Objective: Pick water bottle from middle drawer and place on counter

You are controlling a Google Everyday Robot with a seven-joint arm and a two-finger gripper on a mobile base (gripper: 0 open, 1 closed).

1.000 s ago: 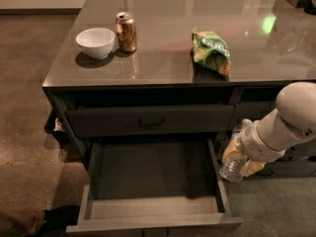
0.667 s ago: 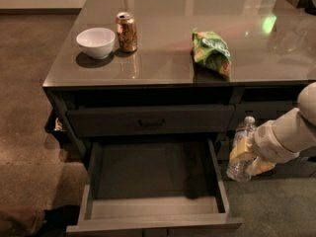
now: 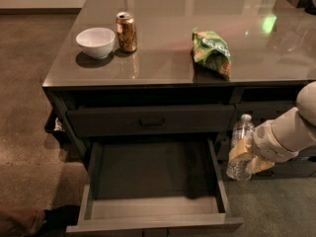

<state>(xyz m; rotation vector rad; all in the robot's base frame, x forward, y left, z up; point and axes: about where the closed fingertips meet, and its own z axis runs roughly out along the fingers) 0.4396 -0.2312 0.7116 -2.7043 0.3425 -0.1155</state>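
Note:
The water bottle (image 3: 240, 147) is clear, ribbed, with a white cap, held upright in the air to the right of the open middle drawer (image 3: 154, 216), outside its right wall. My gripper (image 3: 247, 157) is shut on the bottle's middle, its yellowish fingers (image 3: 239, 152) wrapped around it, on a white arm coming from the right edge. The drawer is pulled out and its grey floor is bare. The counter (image 3: 163, 58) is the glossy grey-brown top above; the bottle's cap sits below the counter's edge.
On the counter stand a white bowl (image 3: 96, 42), an orange-gold soda can (image 3: 126, 31) beside it, and a green chip bag (image 3: 212, 52) near the front edge. A shallower drawer front with a black handle (image 3: 152, 122) sits above the open drawer. A dark shoe (image 3: 54, 216) is at bottom left.
The gripper with the bottle has risen a little and stands more upright beside the drawer's right wall. The arm has drawn back toward the right edge.

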